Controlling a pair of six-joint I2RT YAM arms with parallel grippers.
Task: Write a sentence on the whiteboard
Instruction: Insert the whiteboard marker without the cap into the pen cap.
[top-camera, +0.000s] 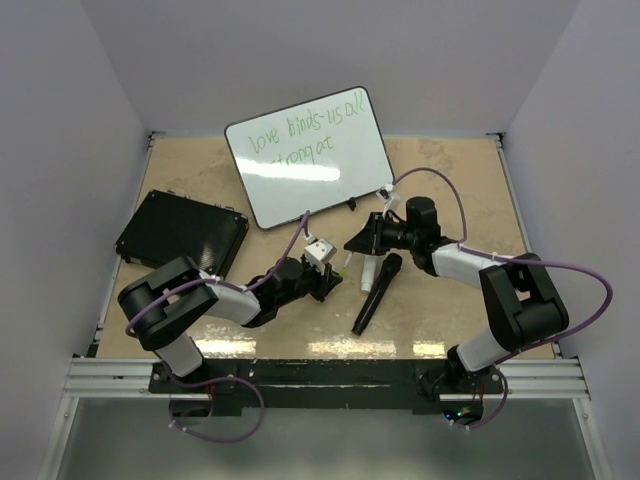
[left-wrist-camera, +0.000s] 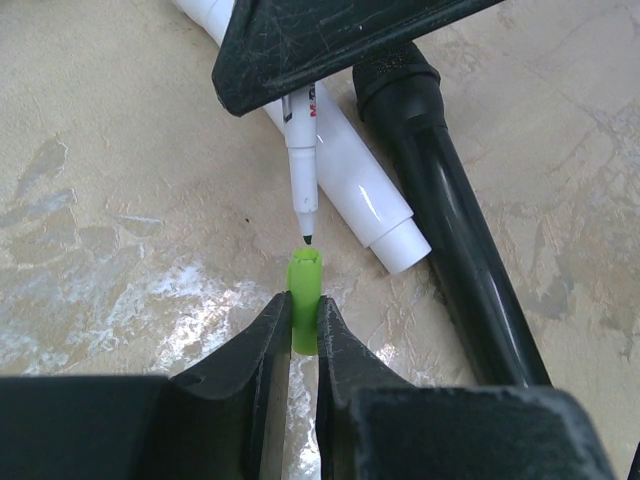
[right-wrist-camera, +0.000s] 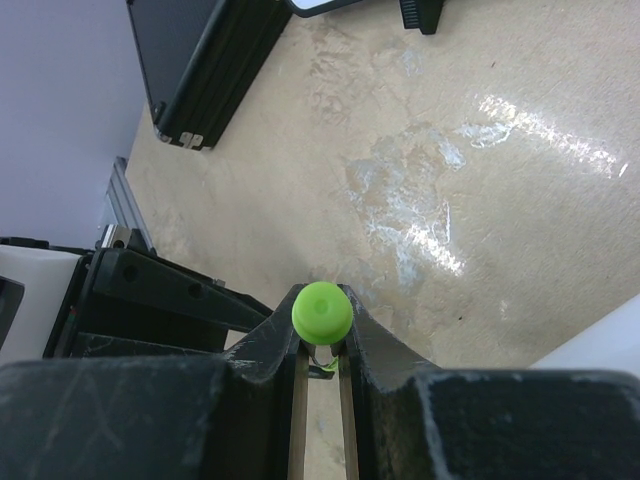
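Your left gripper (left-wrist-camera: 303, 312) is clamped on the green cap (left-wrist-camera: 304, 285), open mouth facing away from the wrist. Your right gripper (left-wrist-camera: 300, 50) is closed on the marker (left-wrist-camera: 301, 170), nib pointing back at that mouth. In the left wrist view the nib sits just short of the cap's rim, apart from it and not yet inside. The marker's long axis runs almost in line with the cap's, leaning slightly to one side. Judged from this, capping comes down to closing that small gap straight along the shared axis. Correct the lean first, or the nib may catch the rim.

Both arms meet near the middle of the worktop (top-camera: 450, 170), just in front of the near edge of the whiteboard (top-camera: 310, 190). Neither is clearly nearer, so either can do the closing.

The whiteboard stands propped and tilted toward the far edge, with the sentence (top-camera: 305, 135) on it in two green lines. The writing looks finished.

Watch the room under the grippers. A white tube (left-wrist-camera: 360, 190) and a black microphone (left-wrist-camera: 450, 220) lie on the worktop right beside the marker, on the side toward your right arm. The surface is glossy, so a nudged tube would likely roll. A black pad (top-camera: 180, 232) lies by the left edge, well apart.
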